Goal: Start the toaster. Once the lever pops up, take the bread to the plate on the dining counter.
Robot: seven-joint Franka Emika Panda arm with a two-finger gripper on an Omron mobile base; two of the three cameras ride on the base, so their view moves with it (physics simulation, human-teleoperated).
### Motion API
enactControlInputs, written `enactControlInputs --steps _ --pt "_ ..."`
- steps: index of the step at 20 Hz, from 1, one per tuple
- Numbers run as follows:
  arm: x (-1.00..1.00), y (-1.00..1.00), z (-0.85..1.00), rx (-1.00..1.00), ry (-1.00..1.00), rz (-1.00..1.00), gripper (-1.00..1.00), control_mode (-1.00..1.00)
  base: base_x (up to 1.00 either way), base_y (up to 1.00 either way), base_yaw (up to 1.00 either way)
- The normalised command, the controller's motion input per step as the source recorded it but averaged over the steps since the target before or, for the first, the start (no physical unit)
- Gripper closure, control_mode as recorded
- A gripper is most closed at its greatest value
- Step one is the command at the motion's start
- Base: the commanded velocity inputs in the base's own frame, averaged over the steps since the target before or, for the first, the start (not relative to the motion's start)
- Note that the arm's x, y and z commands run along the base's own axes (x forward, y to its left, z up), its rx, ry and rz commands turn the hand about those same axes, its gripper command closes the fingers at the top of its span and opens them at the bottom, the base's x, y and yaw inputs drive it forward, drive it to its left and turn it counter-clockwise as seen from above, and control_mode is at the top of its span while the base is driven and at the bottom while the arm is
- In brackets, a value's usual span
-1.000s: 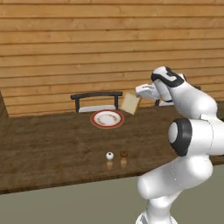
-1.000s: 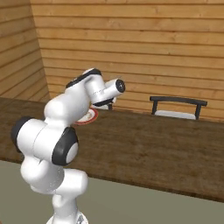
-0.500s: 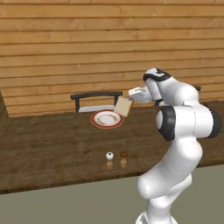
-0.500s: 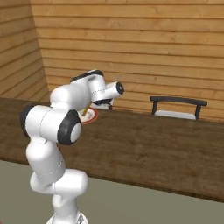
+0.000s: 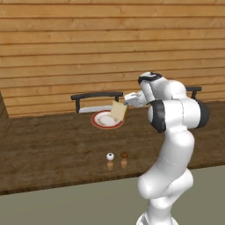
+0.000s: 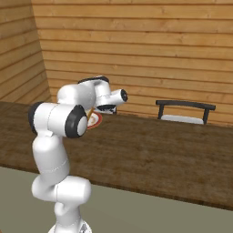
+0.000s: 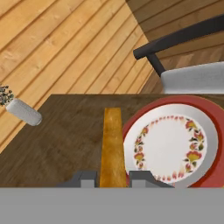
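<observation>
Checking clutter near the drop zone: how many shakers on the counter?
2. White-topped shaker and dark-topped shaker stand side by side near the dining counter's front edge, in front of the plate. The arm could hide more.

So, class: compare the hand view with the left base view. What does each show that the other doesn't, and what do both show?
Hand view alone: the flower pattern ringing the plate, the bread seen edge-on as a narrow golden strip between the tool fingers, and a small pale vase standing upright.

Left base view alone: the white arm, and two small shakers near the counter's front edge.

Both: the bread held over the dining counter beside the plate, not yet on it, and the dark chair behind the counter.
</observation>
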Motion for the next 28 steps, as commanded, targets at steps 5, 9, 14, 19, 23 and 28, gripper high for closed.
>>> enactControlInputs --steps 5,9,14,19,23,28 --pt "0.58 0.12 -0.05 0.01 0.0 0.03 1.0 -1.0 0.0 0.0 0.0" --pt "0.57 0.14 -0.28 0.0 0.0 0.04 1.0 -1.0 0.0 0.0 0.0" --pt "0.52 0.14 -0.31 0.0 0.0 0.04 1.0 -1.0 0.0 0.0 0.0" --pt "0.41 0.18 -0.4 0.0 0.0 0.04 1.0 -1.0 0.0 0.0 0.0" --pt "0.16 0.21 -0.51 0.0 0.0 0.05 1.0 -1.0 0.0 0.0 0.0" --pt "0.17 0.16 -0.38 0.0 0.0 0.05 1.0 -1.0 0.0 0.0 0.0"
